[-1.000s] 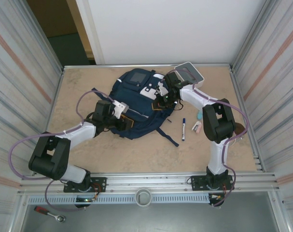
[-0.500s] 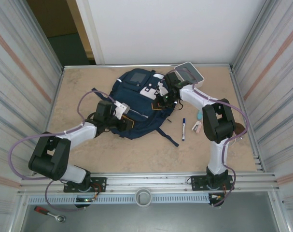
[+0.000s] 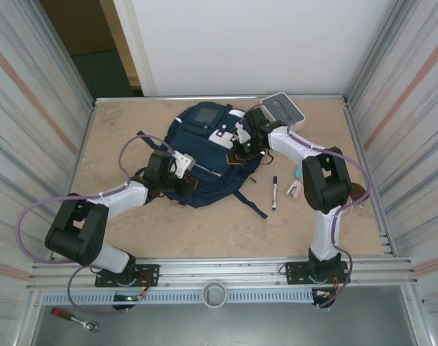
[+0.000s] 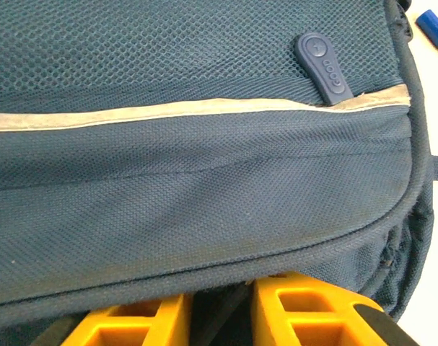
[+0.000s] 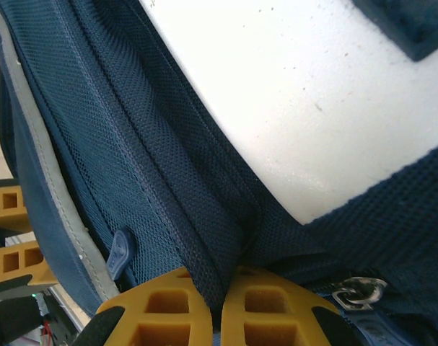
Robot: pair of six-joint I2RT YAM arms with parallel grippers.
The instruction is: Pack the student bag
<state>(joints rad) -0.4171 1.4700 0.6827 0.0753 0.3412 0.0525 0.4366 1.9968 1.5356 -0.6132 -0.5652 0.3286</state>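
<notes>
— Where is the student bag (image 3: pixel 204 155)?

— It lies flat on the surface (image 3: pixel 132 231), just above the middle of the overhead frame and a little left of centre. One dark strap trails toward the lower right.

— And the right hand (image 5: pixel 222 288)?

— It sits at the bag's right edge in the overhead view. In its own camera the two orange tips are pinched on a fold of navy mesh fabric, at the bottom centre of the frame. A white patch (image 5: pixel 298 94) of the bag fills the upper right there.

— What about the left hand (image 4: pixel 219 306)?

— It is at the bag's lower left edge. Its orange fingers (image 4: pixel 132 324) stand close together at the bottom of its wrist frame, with dark material in the narrow gap. I cannot tell whether they are clenched on it.

— Anything else in that view?

— A pale reflective stripe (image 4: pixel 168 112) runs across the fabric, and a navy zip pull (image 4: pixel 323 61) is in the upper right.

— And around the bag?

— A marker (image 3: pixel 274 192) lies to its right, apart from it. A white box (image 3: pixel 285 108) stands in the upper right of the surface.
</notes>
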